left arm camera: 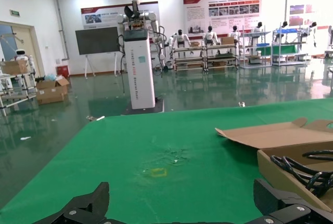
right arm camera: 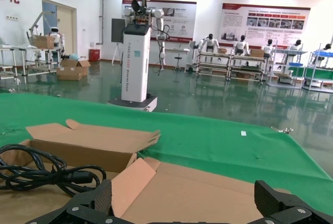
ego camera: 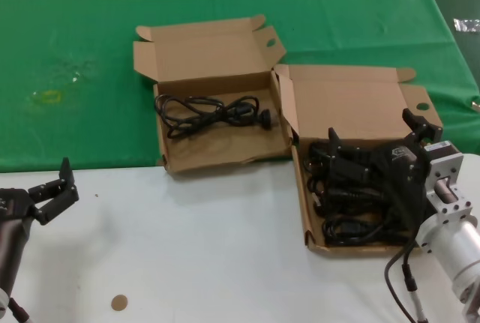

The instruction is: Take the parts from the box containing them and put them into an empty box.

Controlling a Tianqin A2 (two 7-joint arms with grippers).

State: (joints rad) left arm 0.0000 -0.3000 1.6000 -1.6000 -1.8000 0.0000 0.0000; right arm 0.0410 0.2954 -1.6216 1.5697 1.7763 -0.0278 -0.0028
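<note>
Cords [ego camera: 352, 195] lie under spread R gripper [ego camera: 375, 134] fingers [ego camera: 334, 145].

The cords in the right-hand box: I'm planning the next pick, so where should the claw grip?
Judging by the head view, take the top cord bundle across its bunched middle, from straight above: the right claw hovers open there, and the box walls block side approaches.
</note>
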